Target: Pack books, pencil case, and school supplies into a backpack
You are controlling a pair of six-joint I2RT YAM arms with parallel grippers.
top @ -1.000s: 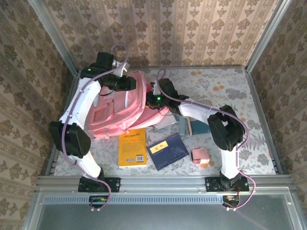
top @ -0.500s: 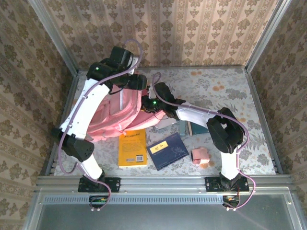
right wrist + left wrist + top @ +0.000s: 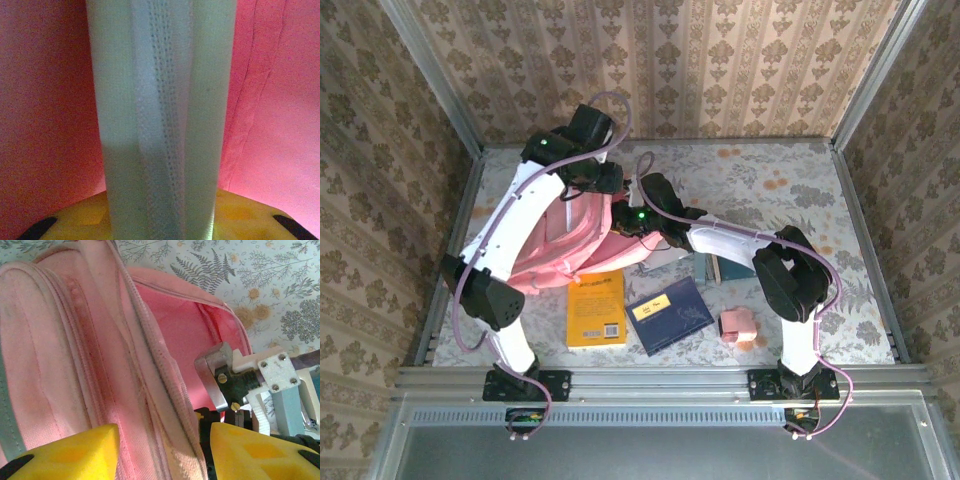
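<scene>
Looking first at the pale mint-green oblong fabric pencil case (image 3: 160,100): found running from six to twelve o'clock in the right wrist view, with glowing pink lining at nine and three. Found pinched at its near end by the right gripper (image 3: 160,217), with yellow pads pressed against both faces. Placed it inside the mouth of the large pink fabric backpack (image 3: 555,255), at nine o'clock on the floral-patterned table (image 3: 770,190), entered from the three o'clock side.

Found the left gripper (image 3: 165,452) at the twelve o'clock end of that opening, with yellow pads either side of the zip-edged rim. Could not tell whether clamped on the fabric or merely spread around it.

Noted outside on the table, unpacked: a bright yellow paperback book (image 3: 596,308) at seven o'clock, a dark navy book with a yellow label (image 3: 668,314) at six, a small pink blocky piece (image 3: 736,323) at five.

Judged the step in hand as stowing the case, early in the whole task.

Called for a push deeper along the pouch's long axis, flat against one wall, leaving room for the books. Called for the mouth pulled wide and taut throughout. Advised release only with the pouch resting on lining, then a straight withdrawal clear of the zip, to avoid dragging it back out.
</scene>
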